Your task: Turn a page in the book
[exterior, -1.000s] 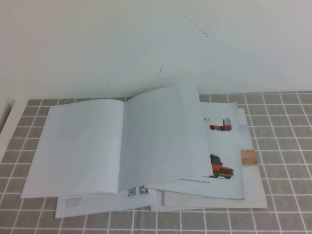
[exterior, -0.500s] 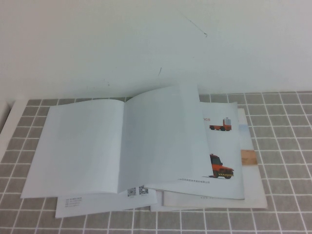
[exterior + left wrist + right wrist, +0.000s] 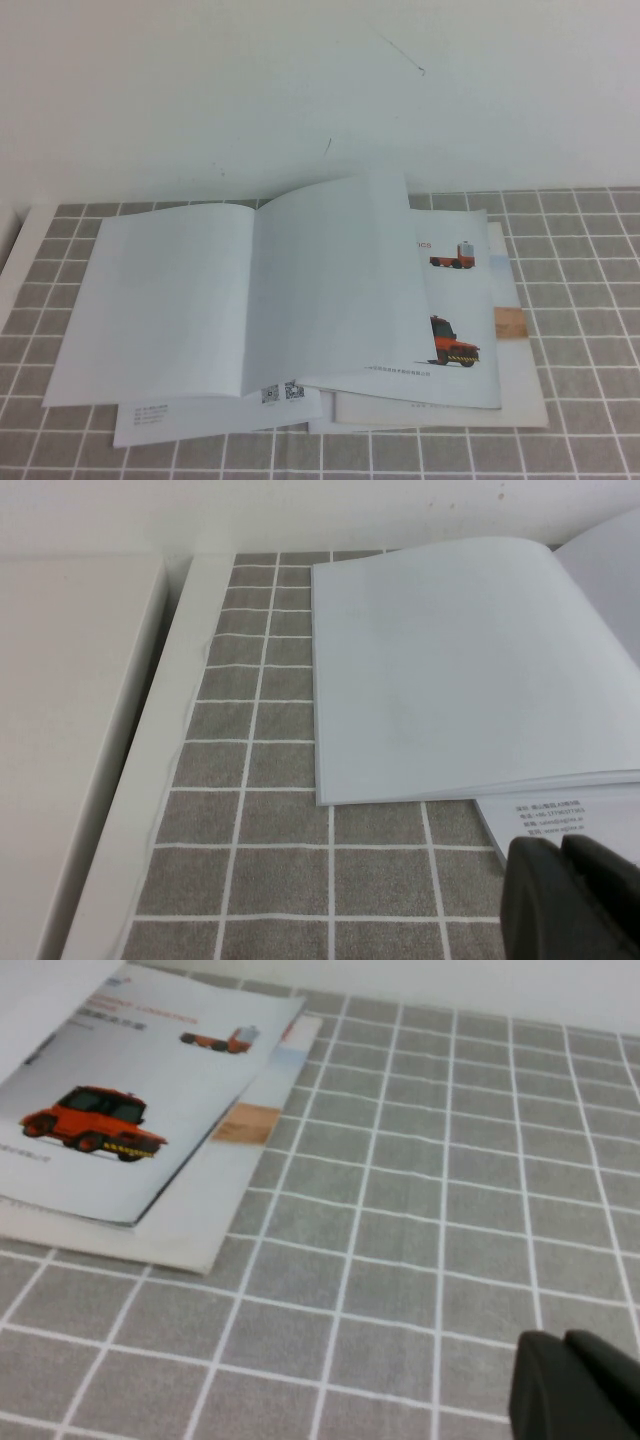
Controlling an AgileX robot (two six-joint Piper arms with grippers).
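Two closed pincers, left [image 3: 575, 900] and right [image 3: 580, 1390], hover beside book [image 3: 240, 300], brochure [image 3: 455, 320].

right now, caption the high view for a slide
Open book showing blank pages, atop a truck brochure on the tiled table.

Glossy paper book [image 3: 250, 295], matt tiles [image 3: 590, 300]

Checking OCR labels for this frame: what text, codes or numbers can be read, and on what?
"ics": red letter ends on the glossy truck brochure, the rest hidden by the open white book.
Brochure headline, wrist view: blurred.
Line under its lower orange-red truck: too small.
White sheet under the book: two QR codes and small print, unreadable.
Book pages: blank.
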